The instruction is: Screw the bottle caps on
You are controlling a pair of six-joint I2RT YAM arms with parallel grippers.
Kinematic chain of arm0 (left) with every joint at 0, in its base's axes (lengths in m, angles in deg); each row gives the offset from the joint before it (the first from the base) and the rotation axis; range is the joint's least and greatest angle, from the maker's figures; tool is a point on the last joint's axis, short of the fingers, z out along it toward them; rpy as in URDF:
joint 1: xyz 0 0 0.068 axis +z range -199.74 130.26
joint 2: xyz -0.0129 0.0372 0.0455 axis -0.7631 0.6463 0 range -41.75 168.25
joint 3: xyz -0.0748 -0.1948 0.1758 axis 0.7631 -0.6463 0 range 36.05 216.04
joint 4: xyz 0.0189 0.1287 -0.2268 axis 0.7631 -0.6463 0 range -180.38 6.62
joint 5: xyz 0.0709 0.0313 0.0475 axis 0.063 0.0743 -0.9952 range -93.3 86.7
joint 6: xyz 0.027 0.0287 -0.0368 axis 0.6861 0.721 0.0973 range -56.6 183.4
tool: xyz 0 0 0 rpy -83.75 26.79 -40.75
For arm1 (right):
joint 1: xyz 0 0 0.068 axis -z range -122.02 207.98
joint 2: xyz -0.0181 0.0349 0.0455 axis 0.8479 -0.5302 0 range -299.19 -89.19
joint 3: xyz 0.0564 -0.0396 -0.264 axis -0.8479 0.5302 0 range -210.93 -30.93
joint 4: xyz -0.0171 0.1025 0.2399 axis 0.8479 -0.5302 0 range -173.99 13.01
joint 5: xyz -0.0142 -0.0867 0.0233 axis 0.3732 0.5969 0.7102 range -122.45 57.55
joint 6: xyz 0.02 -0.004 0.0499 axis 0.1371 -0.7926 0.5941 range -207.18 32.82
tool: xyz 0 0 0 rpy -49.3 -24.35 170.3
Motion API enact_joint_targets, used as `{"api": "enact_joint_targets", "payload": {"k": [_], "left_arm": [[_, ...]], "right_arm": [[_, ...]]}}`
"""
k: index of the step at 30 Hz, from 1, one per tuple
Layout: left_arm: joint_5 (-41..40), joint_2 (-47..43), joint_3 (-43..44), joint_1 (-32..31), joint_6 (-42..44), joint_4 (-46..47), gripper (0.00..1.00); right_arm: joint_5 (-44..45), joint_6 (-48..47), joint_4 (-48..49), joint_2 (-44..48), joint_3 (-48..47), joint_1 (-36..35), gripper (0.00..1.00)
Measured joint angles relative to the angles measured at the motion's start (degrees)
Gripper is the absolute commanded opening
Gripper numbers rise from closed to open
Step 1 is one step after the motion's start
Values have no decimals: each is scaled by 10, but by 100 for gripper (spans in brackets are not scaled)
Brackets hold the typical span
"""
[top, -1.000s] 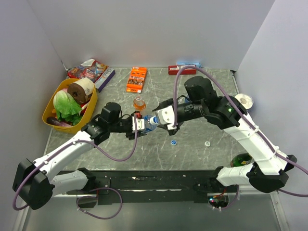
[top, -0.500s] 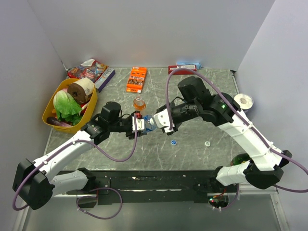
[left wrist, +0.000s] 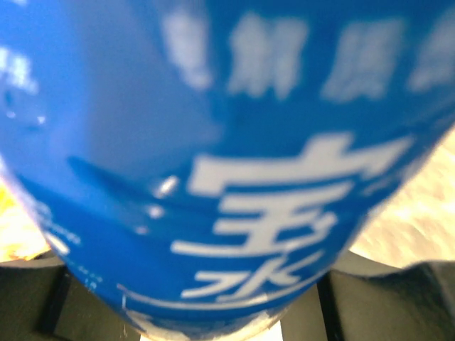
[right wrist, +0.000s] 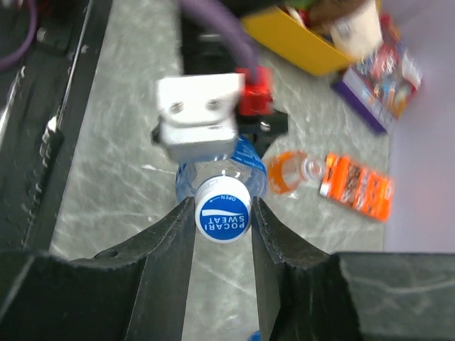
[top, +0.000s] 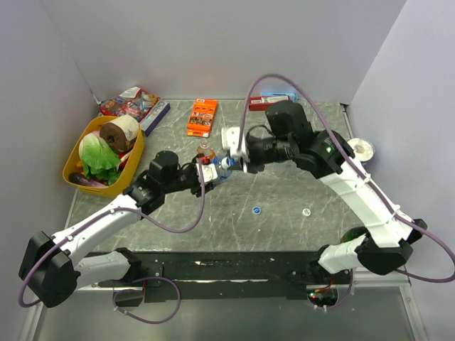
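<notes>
- The blue cap (right wrist: 222, 217) is pinched between the fingers (right wrist: 167, 249) of the right gripper (right wrist: 222, 212), on the neck of the blue-labelled bottle (left wrist: 234, 142).
- This bottle is clamped in the left gripper (top: 210, 171), over the table (top: 284, 234).
- Both forearms are stretched toward each other.

We see the left gripper (top: 210, 170) and the right gripper (right wrist: 222, 206), pinching the blue cap (right wrist: 222, 217), have carried the blue-label bottle (top: 222, 168) toward the desk's far edge. It is now in the air, higher than and not touching the orange-liquid bottle (top: 205, 150).
</notes>
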Motion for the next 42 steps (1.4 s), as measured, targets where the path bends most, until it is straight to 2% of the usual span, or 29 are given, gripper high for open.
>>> {"api": "enact_joint_targets", "payload": {"k": [4,8,11,15,16,17,18,19,20,24,32,37,42], "left_arm": [[-175,-3,-34,-52,-66,106,1],[-318,9,-43,-97,-114,157,1],[-374,31,-43,-115,-135,185,1],[-403,42,-41,-123,-152,202,1],[-407,42,-40,-124,-154,203,5],[-408,42,-39,-125,-156,204,19],[-408,42,-38,-126,-158,203,55],[-407,42,-36,-127,-161,201,70],[-403,42,-34,-127,-163,197,95],[-360,37,-31,-131,-161,190,96],[-255,-20,-37,-126,-153,121,96],[-198,-41,-50,-103,-151,65,96],[-169,-45,-56,-96,-135,44,96]], "right_arm": [[30,139,7,-37,-49,26,0],[38,268,17,-70,-86,52,0],[55,323,24,-77,-91,60,0],[75,368,26,-88,-108,62,0],[76,374,28,-89,-110,62,0],[78,379,28,-89,-112,62,0],[79,381,28,-89,-113,62,0],[80,380,27,-89,-115,62,0],[82,376,27,-88,-115,61,0],[81,347,12,-73,-96,60,0],[106,260,-87,-16,-75,88,0],[135,224,-131,37,-61,145,0],[151,181,-144,90,36,229,0]]}}
